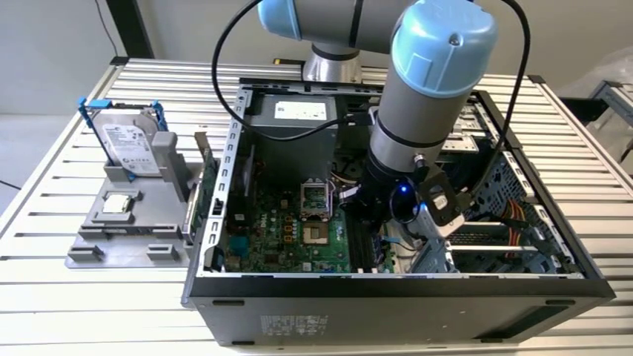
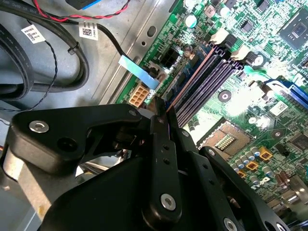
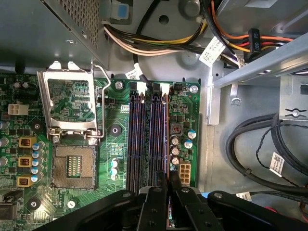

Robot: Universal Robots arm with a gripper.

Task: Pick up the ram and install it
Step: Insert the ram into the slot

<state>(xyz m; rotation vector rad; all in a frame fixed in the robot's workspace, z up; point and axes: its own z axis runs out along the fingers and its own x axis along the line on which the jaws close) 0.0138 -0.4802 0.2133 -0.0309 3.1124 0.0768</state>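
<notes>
My gripper [image 1: 374,216] reaches down inside the open computer case [image 1: 396,297], over the motherboard's black memory slots [image 3: 144,139] [image 2: 214,72]. In both wrist views its black fingers [image 3: 156,202] [image 2: 161,144] stand pressed together on a thin dark edge. That edge is the ram [image 3: 166,139] [image 2: 190,79], seen edge-on. It runs along the outermost slot, the one nearest the white connector [image 3: 184,171]. How deep it sits in the slot I cannot tell. The gripper [image 3: 167,185] [image 2: 162,109] holds it near the middle of the slot's length.
Beside the slots lie the bare processor socket [image 3: 74,166] and its raised metal bracket [image 3: 72,103]. Thick black cables [image 3: 250,139] and coloured wire bundles [image 3: 159,43] crowd the case floor. At the exterior view's left, a hard drive in a blue frame [image 1: 129,141] stands on a grey fixture [image 1: 118,222].
</notes>
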